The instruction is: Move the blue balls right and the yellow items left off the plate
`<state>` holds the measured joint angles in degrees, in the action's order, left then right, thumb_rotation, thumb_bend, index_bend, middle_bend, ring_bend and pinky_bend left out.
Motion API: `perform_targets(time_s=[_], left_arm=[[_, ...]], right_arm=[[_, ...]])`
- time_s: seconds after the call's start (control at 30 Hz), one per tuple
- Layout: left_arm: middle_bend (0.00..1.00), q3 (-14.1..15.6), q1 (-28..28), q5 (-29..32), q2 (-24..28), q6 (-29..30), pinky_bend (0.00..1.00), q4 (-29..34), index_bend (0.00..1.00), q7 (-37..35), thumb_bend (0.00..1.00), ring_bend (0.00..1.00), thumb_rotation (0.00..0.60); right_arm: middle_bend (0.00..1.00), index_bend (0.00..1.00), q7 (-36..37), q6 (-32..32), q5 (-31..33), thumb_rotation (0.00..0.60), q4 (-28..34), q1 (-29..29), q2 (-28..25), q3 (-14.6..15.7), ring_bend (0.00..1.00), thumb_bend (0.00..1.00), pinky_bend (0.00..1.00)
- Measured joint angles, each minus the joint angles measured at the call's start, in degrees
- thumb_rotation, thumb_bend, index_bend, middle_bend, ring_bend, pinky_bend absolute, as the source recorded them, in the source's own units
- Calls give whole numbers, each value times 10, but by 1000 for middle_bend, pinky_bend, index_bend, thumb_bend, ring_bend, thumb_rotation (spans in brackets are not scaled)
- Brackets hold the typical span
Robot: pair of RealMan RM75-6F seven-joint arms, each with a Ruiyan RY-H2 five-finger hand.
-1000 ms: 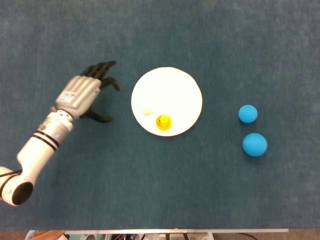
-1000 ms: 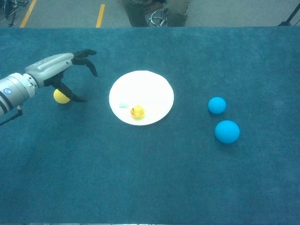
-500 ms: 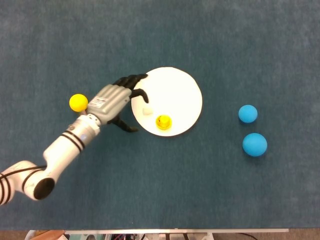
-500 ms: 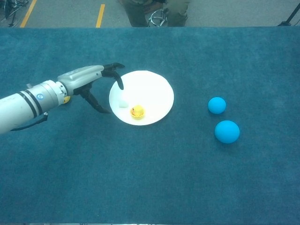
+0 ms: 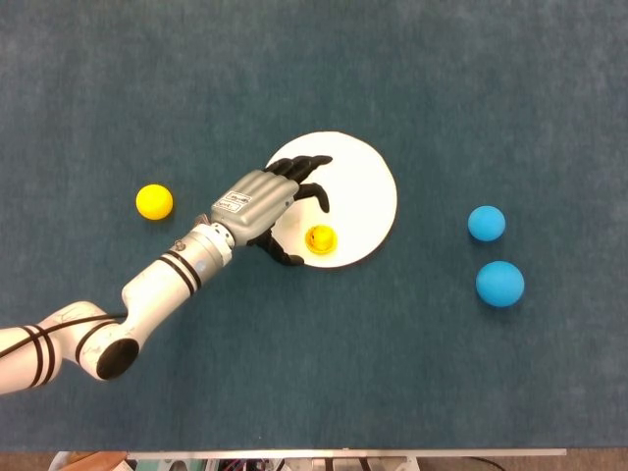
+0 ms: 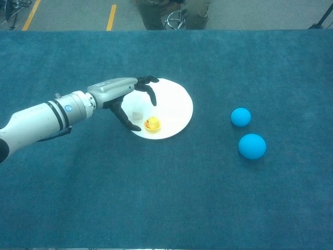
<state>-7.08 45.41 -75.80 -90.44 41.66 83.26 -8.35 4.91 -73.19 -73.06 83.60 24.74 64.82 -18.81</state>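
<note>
Spreading wide and empty over the plate [image 5: 368, 191], the left hand's [image 5: 257, 201] fingers [image 5: 306, 164] arch above a small yellow toy [image 5: 320, 238] just beside the thumb. It looks light, hard and slippery; pinching its sides seems best.

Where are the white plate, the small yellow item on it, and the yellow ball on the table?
white plate [image 5: 363, 182], head view, bare upper right part.
small yellow item [image 5: 321, 238], head view, its centre.
yellow ball [image 5: 154, 201], head view, its centre.
</note>
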Motion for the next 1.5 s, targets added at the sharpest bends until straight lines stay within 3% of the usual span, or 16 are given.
perform_targets(time_s=[0.6,1.5], left_arm=[[0,5,26,25,-43,-39,86,-67,347,4,11,0,600],[0,9,49,29,-50,-64,86,-80,377,14,11,0,600]], right_arm=[[156,309,6,-3,-1,600,-8,-8,9,15,25,0,44],[156,309,15,-5,-2,600,-17,-14,18,23,25,0,44]])
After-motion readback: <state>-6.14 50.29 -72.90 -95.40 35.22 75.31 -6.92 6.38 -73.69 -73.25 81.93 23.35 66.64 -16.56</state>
